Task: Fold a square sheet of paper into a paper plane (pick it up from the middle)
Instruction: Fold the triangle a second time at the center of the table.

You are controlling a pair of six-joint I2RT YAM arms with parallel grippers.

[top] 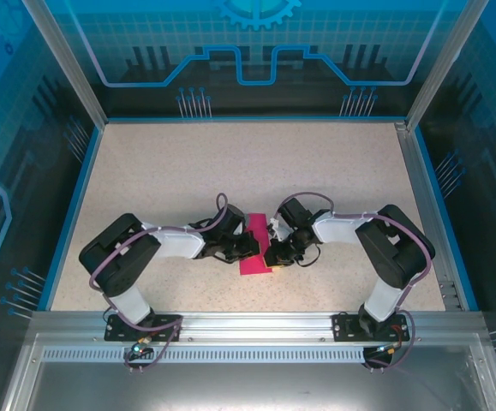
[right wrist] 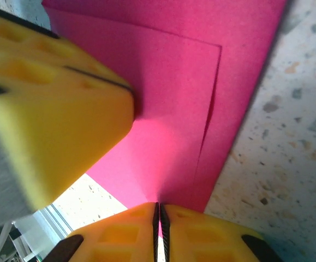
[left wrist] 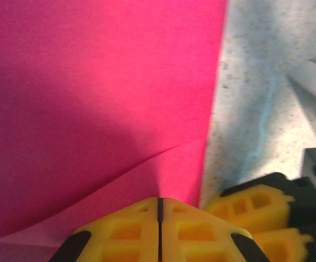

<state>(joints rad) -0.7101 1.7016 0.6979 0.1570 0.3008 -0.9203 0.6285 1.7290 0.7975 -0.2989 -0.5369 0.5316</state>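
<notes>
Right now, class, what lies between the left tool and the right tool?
The folded magenta paper lies between the left tool and the right tool, clearest in the top external view.

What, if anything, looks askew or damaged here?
The folded magenta-pink paper sheet: its top layer stops short of the lower layer's edge, and in the left wrist view one edge bows instead of lying straight.

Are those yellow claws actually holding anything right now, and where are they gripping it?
The right claw pinches the folded pink paper at its edge. The left claw is shut against the paper; whether it grips it cannot be told.
</notes>
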